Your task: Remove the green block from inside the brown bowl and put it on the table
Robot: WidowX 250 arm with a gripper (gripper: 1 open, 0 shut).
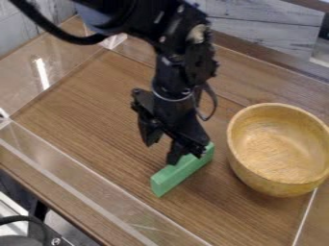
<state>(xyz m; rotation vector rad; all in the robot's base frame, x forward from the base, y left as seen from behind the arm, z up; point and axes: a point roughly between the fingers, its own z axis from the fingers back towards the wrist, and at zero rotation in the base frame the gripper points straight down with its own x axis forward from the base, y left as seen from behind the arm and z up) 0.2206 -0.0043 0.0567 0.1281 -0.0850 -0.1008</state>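
Near the centre of the view, a black robot gripper (178, 151) points down, its claw open, w/ the upper end of the green block (180, 177) outside the fingers, by the right one. It reads as an open claw that has let go of the block. The block is bright green, flat & elongated, lying on a diagonal: near end toward the bottom of the view, far end up & to the right by the claw. It is outside the brown bowl (234, 148), a round, light wooden bowl w/ a thick rim just to the right of the block. Block & bowl look close but apart. Below the block is the table (80, 108), dark-brown wood grain. The block rests on the wood.

Step in hand, as a judgement: the back-off after the set-down. Removal from the bowl looks done; release does too, since the block is no longer between the fingers. Next move, prob.: lift straight up w/o dragging the block. Main risk: a sideways nudge that slides it against the bowl. Approx. progress: nearly there, w/ only a clean back-off left to do.
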